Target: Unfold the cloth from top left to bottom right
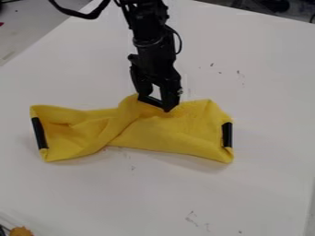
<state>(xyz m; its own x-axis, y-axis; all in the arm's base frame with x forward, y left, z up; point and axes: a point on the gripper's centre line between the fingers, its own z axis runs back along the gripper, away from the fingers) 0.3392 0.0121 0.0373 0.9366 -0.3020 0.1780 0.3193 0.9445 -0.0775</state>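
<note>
One cloth (166,133), two black strips (39,132)

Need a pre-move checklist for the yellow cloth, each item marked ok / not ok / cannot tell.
1. Tool at the cloth: ok, it is down at the upper edge, near the middle.
2. Tool at the cloth's top left corner, as seen in the picture: not ok, it is well to the right of it.
3. Firm hold on the cloth: cannot tell.
4. Cloth spread flat: not ok, a diagonal twist runs left of its middle.
5. Whole cloth on the table: ok, no part overhangs an edge.
</note>
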